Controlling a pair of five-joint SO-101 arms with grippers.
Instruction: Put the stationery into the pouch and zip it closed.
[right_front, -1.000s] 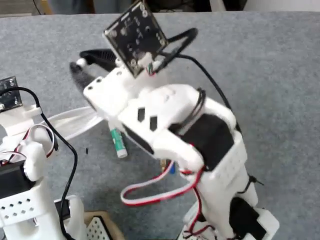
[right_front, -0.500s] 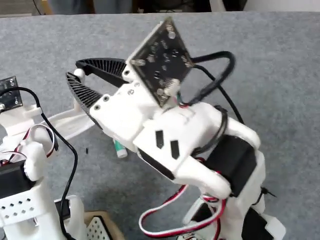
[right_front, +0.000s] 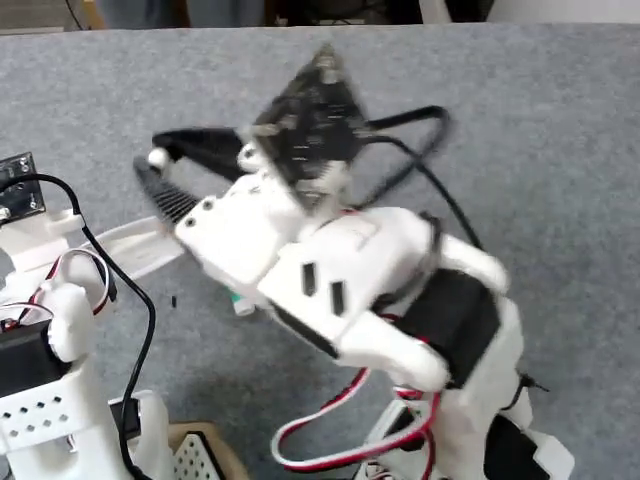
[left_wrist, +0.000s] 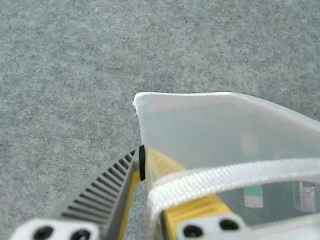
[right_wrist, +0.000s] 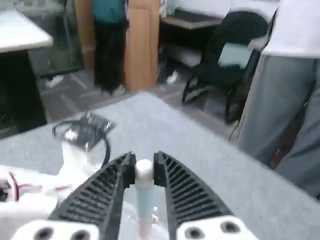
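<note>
1 white-capped pen (right_wrist: 145, 200) pinched in right tool (right_wrist: 144, 159), pouch (left_wrist: 210, 130) in left tool (left_wrist: 141, 161)

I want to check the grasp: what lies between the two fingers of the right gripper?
A pale pen with a white cap, clamped between the right gripper's fingers; the right wrist view shows it.

The right arm (right_front: 380, 290) is stretching from 5 o'clock toward 10 o'clock, its hand (right_front: 152, 157) pinching a white-capped pen (right_wrist: 144, 172). The left hand (left_wrist: 141, 161) is clamping the pouch (left_wrist: 210, 130) edge.
</note>
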